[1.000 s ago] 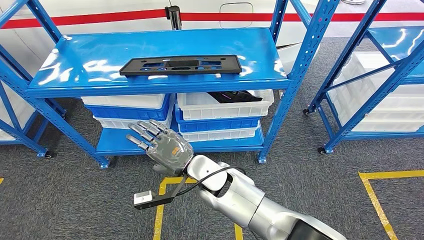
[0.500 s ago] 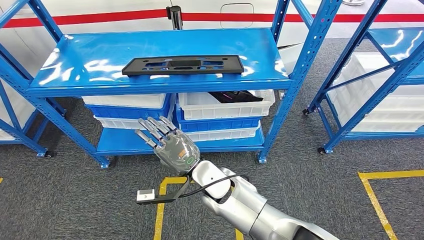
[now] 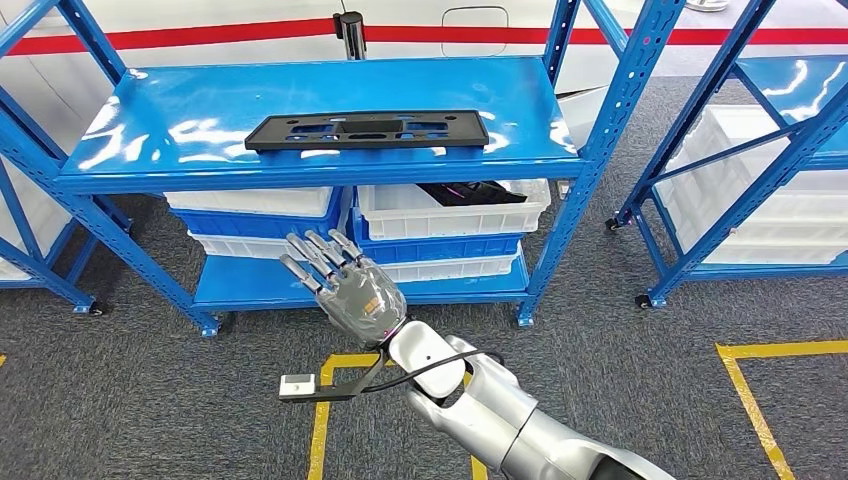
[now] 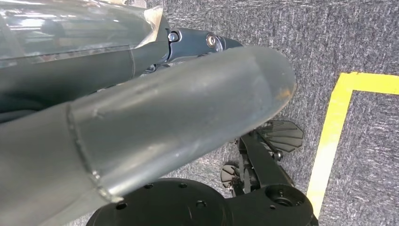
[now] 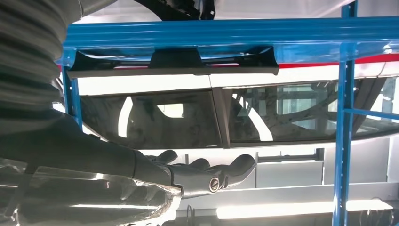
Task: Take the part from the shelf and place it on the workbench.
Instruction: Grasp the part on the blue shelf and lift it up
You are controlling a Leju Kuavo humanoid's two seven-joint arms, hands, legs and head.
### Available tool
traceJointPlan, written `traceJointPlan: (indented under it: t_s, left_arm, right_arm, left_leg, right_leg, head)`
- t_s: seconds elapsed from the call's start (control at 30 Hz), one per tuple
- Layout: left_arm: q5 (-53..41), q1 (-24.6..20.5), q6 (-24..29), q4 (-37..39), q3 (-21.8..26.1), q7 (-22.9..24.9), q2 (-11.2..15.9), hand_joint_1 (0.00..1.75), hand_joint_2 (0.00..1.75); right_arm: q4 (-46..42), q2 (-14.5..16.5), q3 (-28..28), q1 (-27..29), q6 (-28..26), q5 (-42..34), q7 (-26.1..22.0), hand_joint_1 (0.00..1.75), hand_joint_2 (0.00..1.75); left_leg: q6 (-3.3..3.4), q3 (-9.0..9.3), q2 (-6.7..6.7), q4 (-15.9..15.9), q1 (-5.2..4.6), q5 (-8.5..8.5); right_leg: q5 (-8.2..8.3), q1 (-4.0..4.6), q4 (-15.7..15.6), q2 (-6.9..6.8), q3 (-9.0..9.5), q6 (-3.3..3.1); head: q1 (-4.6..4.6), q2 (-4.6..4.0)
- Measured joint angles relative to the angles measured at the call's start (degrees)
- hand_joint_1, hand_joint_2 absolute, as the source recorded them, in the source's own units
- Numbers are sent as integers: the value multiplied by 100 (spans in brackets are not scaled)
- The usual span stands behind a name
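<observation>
1. Below the shelf front, right hand point(image 3: 347, 283) has moved up and right since a second ago; fingers spread, holding nothing.
2. Black part point(image 3: 366, 130) lies flat on blue shelf point(image 3: 180, 150), untouched.
3. Reach under way; grasp pending.

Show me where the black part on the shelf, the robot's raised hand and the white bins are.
black part point(image 3: 366, 130), head view, its flat middle.
right hand point(image 3: 352, 290), head view, back of the hand.
white bins point(image 3: 450, 212), head view, front wall.
</observation>
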Motion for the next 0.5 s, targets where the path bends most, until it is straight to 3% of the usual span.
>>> traceJointPlan:
  t_s: [0.17,0.27,0.33,0.37,0.43,0.5]
  left_arm:
    - [-49,-1,-7,0,-2,-12,2,0,0]
    - [-67,-5,-9,0,-2,-12,11,0,0]
    - [-87,-4,-21,0,-3,-13,-1,0,0]
    - [-94,-7,-30,0,-3,-13,-9,0,0]
    - [-98,-13,-44,0,-4,-14,-21,0,0]
    - [-102,-11,-49,0,-4,-14,-22,0,0]
  right_arm:
    - [-39,-24,-93,74,11,83,32,0,175]
    - [-95,-4,-127,84,40,93,36,0,175]
    - [-142,16,-156,88,63,96,37,0,175]
    - [-159,21,-168,85,73,96,37,0,175]
    - [-171,6,-192,91,89,98,38,0,175]
    - [-172,-26,-216,131,98,109,39,0,175]
  left_leg:
    - [11,-8,0,16,-2,-9]
    - [107,-16,1,20,-17,-28]
    - [177,83,16,-153,17,50]
    - [206,139,27,-247,40,96]
    - [234,195,40,-339,71,139]
    - [212,191,39,-334,85,130]
  right_leg:
    - [5,-16,-5,1,1,9]
    - [30,-48,-53,3,17,49]
    - [-10,-19,5,1,-8,53]
    - [-99,-4,175,2,-89,38]
    - [-404,-14,857,4,-432,-3]
    - [-607,-60,1484,3,-754,39]
  head:
    - [-1,0]
    - [-4,0]
    - [2,0]
    - [4,0]
    - [11,0]
    - [12,0]
